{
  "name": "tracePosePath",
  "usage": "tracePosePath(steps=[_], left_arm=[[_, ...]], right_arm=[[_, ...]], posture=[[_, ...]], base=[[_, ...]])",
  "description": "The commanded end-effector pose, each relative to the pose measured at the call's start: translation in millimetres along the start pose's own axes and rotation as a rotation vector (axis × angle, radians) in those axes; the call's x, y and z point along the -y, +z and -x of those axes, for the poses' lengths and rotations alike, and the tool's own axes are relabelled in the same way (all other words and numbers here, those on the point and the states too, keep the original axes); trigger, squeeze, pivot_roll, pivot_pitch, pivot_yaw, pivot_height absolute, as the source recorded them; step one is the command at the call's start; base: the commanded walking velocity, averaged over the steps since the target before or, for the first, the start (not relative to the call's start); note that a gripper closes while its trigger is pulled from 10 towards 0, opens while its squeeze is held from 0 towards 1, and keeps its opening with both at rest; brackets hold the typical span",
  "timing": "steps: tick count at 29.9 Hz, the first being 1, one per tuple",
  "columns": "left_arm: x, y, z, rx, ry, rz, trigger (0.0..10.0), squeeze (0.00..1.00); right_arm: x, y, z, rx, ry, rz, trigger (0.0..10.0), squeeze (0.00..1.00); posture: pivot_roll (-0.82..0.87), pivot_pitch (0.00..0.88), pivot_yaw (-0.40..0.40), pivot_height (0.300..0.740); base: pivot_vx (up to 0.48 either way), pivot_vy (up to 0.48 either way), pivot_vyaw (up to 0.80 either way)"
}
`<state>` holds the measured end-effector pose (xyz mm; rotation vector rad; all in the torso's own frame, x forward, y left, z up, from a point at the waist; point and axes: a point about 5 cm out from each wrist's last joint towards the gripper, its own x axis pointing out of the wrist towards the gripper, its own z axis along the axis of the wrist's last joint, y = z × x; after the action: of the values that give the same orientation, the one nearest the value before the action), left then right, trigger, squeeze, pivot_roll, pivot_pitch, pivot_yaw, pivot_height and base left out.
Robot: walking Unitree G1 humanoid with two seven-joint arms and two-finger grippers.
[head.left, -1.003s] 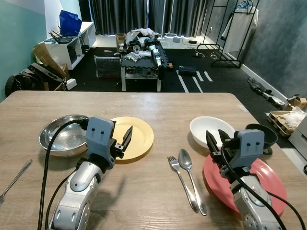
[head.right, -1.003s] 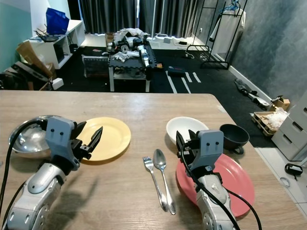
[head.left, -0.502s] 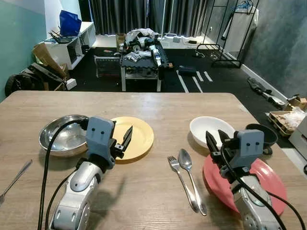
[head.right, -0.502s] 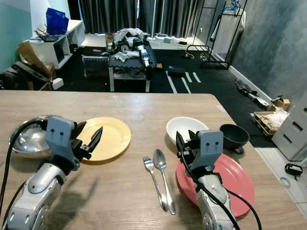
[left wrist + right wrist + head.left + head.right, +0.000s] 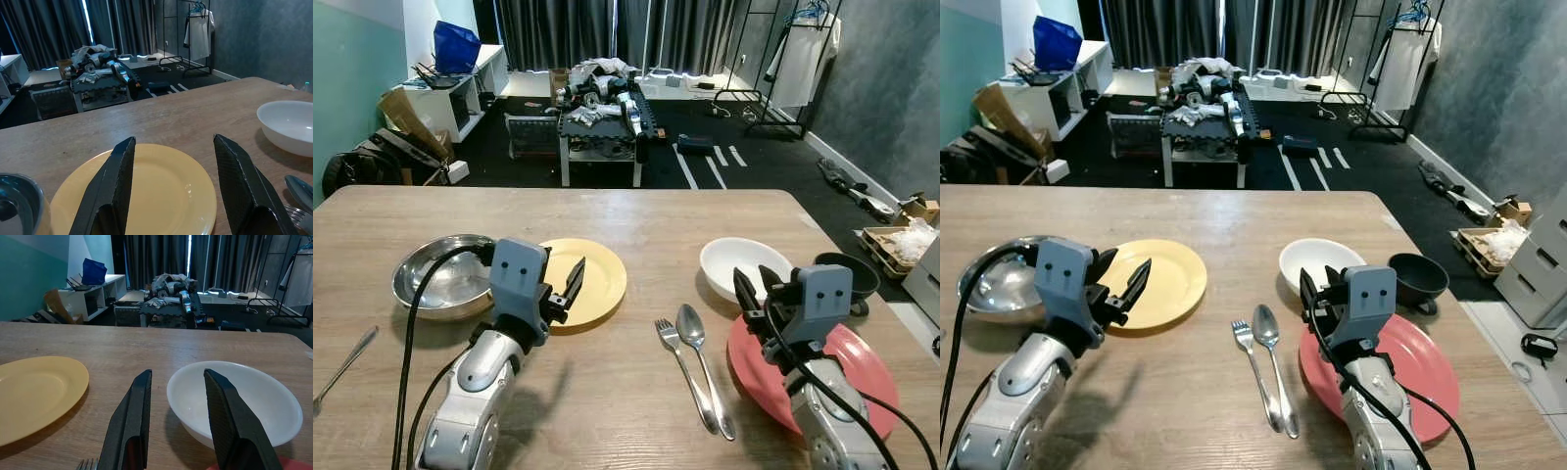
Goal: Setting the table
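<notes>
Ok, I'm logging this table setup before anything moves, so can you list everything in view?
Table: one, wood grain.
Plate: one, yellow, left of centre.
Metal bowl: one, silver, left of the yellow plate.
White bowl: one, right of centre.
Red plate: one, near right.
Dark cup: one, at the right edge.
Fork and spoon: one each, silver, side by side at centre.
Utensil: one, silver, near left edge.
Left pincer: open, over the yellow plate's edge.
Right pincer: open, by the white bowl.

Yellow plate [image 5: 592, 279], white bowl [image 5: 744, 264], red plate [image 5: 847, 367], fork [image 5: 683, 370] and spoon [image 5: 703, 362] lie on the table.
</notes>
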<state>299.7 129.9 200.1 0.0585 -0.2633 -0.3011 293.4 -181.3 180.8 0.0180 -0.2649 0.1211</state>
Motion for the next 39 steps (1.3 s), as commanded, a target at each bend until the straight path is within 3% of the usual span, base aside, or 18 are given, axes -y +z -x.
tracePosePath(steps=[1, 39], left_arm=[[3.3, -3.9, -0.8, -0.013, -0.013, -0.002, 10.0, 0.00], [4.0, -4.0, -2.1, -0.011, -0.017, -0.002, 10.0, 0.00]], right_arm=[[3.8, 1.1, 1.9, -0.002, -0.013, 0.000, 10.0, 0.00], [4.0, 0.2, 2.1, -0.008, -0.019, -0.008, 10.0, 0.00]], posture=[[0.00, 0.000, 0.045, 0.740], [0.00, 0.005, 0.050, 0.740]], base=[[0.000, 0.000, -0.40], [0.000, 0.000, -0.75]])
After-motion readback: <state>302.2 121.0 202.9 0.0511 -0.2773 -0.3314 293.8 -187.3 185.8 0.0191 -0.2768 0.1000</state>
